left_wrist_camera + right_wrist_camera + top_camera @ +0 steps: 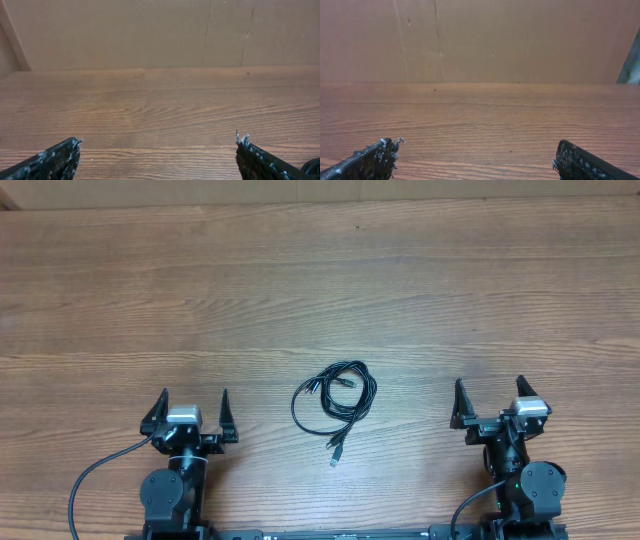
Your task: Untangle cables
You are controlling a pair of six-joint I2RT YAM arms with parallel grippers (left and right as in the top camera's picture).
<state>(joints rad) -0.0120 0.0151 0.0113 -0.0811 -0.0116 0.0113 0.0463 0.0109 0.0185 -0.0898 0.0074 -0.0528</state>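
Left gripper (193,394): jaws spread wide, holding nothing, well above the tabletop at the near edge.
Right gripper (490,383): jaws likewise spread wide and empty, level with its partner on the opposite side.
Tabletop (320,270): wood grain; it carries only the one bundle between the arms.
Cables (366,395): one loose coil of thin black cords lying flat on the tabletop, between the two grippers and apart from both.
Bearing: inboard of each gripper, roughly level with the fingertips. It lies to the left gripper's right and the right gripper's left.
Nearer arm: close to even; the left appears marginally nearer, judged from the overhead view.
Long axis: the coil is roughly round. With its tail, the bundle runs from the far side toward the robot.
Loose tail (340,442): a doubled strand leaving the coil's near side toward the base.
Plug (334,461): small connector at the tail's end, the most exposed grasp point in my judgement.
Strand count: too fine to tell.
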